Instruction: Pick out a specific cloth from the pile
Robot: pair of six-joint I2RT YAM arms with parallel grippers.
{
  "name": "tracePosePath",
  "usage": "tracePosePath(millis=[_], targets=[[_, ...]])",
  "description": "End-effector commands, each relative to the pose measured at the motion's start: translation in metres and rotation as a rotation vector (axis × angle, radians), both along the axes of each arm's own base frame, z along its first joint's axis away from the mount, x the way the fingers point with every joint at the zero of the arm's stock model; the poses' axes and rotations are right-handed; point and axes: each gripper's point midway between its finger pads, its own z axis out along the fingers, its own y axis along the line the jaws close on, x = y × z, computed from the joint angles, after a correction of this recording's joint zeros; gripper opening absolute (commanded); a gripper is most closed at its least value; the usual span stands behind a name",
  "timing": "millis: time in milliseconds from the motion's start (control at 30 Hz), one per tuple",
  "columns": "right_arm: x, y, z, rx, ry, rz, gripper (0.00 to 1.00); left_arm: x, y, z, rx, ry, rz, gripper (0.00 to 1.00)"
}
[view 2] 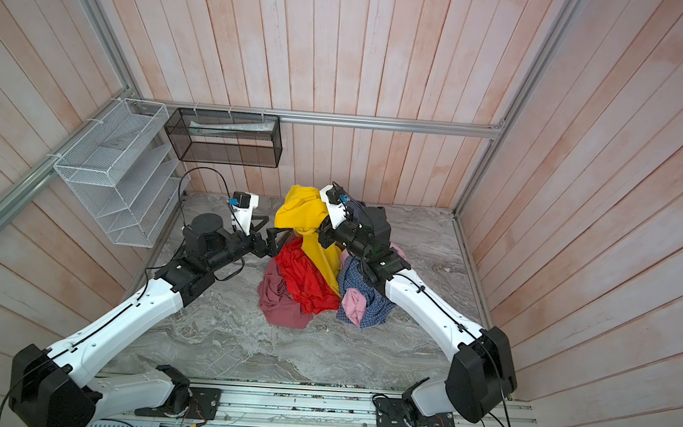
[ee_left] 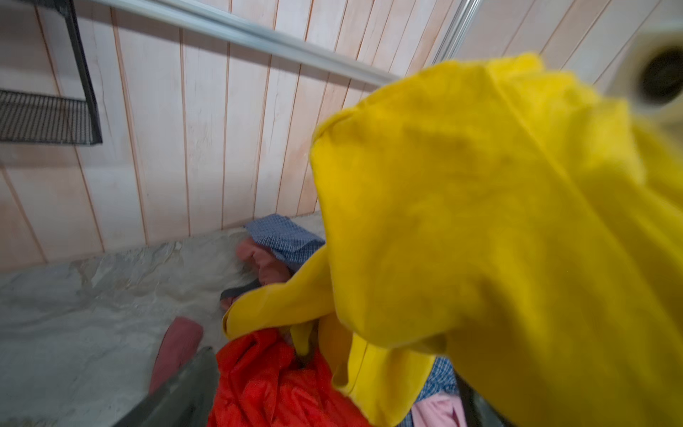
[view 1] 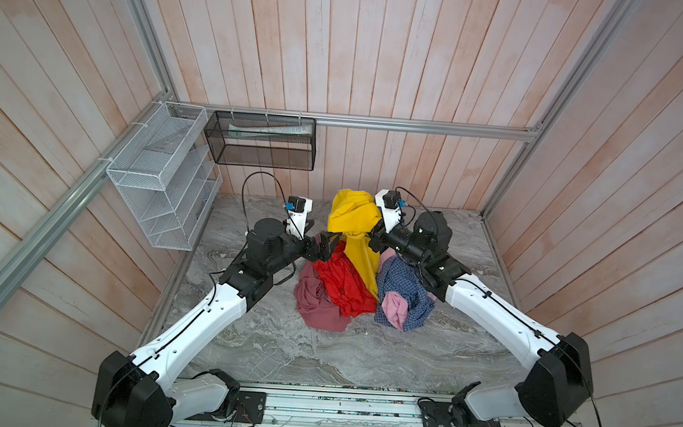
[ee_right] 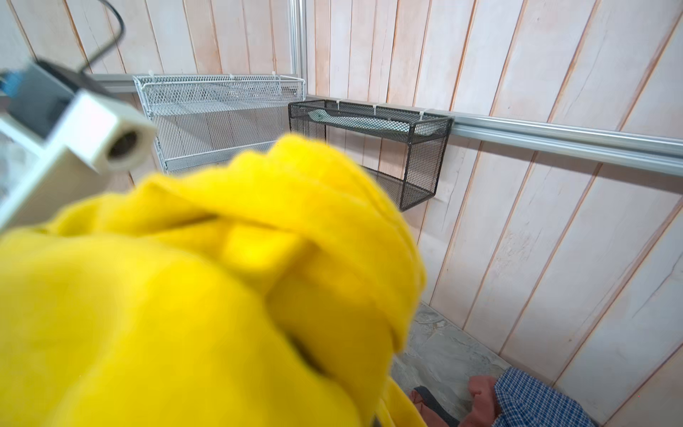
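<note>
One yellow cloth [view 1: 350, 217] hung above the pile [view 1: 340, 289] of four other garments, clenched in the right gripper [view 1: 368, 236]. The left gripper [view 1: 326, 244] waited just beside it, fingers spread apart.

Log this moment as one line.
left pincer: open, beside cloth | right pincer: shut on cloth | cloth: raised, tail on pile

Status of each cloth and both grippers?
Yellow cloth: lifted, bunched, tail down on the pile.
Right gripper: jaws shut on yellow cloth.
Left gripper: jaws open, gripping nothing.
Red cloth: crumpled on table.
Checked shirt: crumpled, under right arm.
Pink garment: bunched on checked shirt.
Maroon cloth: spread, partly under red cloth.
</note>
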Motion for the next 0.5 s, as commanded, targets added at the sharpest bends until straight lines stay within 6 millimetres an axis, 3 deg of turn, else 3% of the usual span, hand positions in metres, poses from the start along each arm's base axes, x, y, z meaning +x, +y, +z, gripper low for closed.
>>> tracePosePath(millis=[0, 200, 467], targets=[[-0.009, -0.005, 0.044, 0.06, -0.061, -0.015, 0.0, 0.002, 0.01, -0.038, 0.069, 0.057, 0.043, 1.0], [-0.01, -0.003, 0.057, 0.103, -0.057, -0.02, 0.0, 0.0, 0.005, -0.089, 0.102, 0.168, 0.031, 0.99], [-0.021, 0.005, 0.104, 0.151, -0.12, 0.002, 0.0, 0.0, 0.005, -0.096, 0.096, 0.17, 0.034, 0.99]])
